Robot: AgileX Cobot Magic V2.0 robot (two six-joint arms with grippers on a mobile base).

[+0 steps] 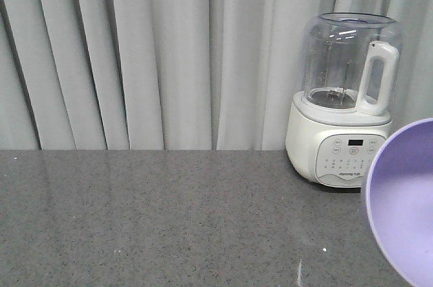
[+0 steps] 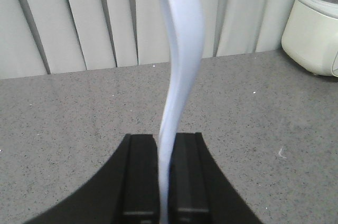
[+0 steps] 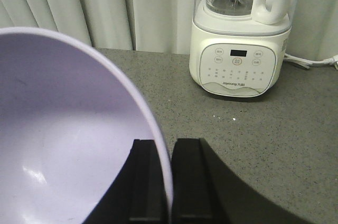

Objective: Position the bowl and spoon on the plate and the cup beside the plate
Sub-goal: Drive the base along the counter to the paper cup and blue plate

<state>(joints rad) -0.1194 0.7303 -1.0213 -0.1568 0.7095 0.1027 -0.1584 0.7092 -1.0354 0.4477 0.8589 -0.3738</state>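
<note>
I've got a dark grey speckled stone-look countertop (image 1: 169,219) across the lower half of the front cam, w/ a faint sheen toward its back edge. Behind it, pale grey-white pleated curtains (image 1: 169,50) hang in vertical folds across the whole bg, meeting the counter's rear edge. At the back right stands a white countertop blender (image 1: 342,131), close to the curtains. Its clear plastic jar (image 1: 338,57) sits upright on the base, w/ a white loop handle (image 1: 379,77) on its right side. The base has a front control panel (image 1: 348,158) w/ a small dark display. On the right wrist cam a white power cord (image 3: 311,61) lies on the counter beside the base. Light is soft and even, w/ only a thin shadow under the blender.
</note>
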